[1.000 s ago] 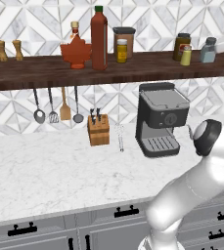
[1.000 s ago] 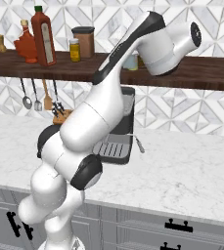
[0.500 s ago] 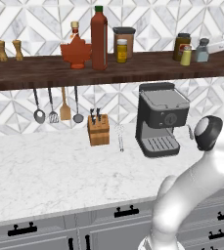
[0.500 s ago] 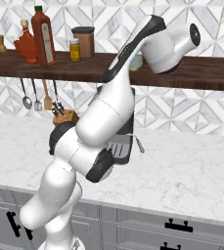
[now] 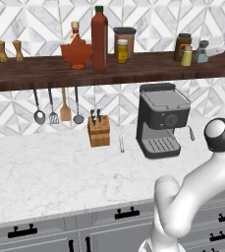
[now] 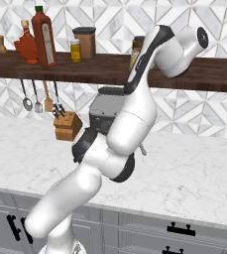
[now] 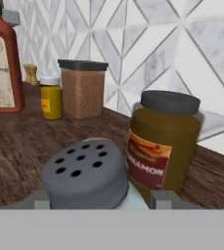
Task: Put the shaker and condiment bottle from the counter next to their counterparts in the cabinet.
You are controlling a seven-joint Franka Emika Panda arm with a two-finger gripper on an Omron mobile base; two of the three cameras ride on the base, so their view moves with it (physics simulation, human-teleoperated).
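The small glass shaker point(image 7: 86, 176), beside the brown jar point(image 7: 165, 146), looks light, slippery and breakable, best gripped round its body below the cap; I cannot tell whether the end effector point(image 7: 99, 202) is apart or clamped.

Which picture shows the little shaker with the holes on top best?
The hand view: the shaker sits close up, cap holes clear, beside a brown jar. The left base view shows it tiny on the cabinet. In the right base view I cannot pick it out.

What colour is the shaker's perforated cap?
Dark grey, clearest in the hand view, where the shaker sits close up.
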